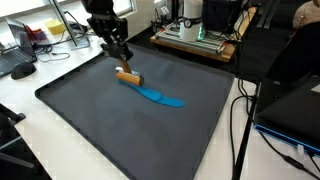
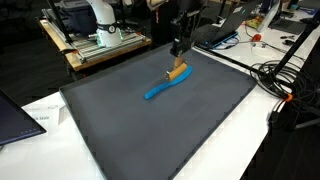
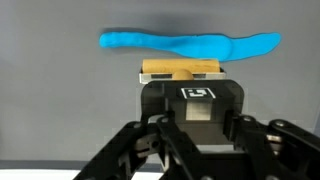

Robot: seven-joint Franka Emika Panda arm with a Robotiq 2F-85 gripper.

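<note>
Here dark mat on white table — tool clamping wooden roller, cluttered benches

Blk gripper w/ square white-edged mark (bare linkages).

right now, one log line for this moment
pincer: shut on tan roller | tan roller: beside blue piece | surface: dark mat

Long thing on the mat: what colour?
The long thing is blue; clearest in wrist view.
</note>
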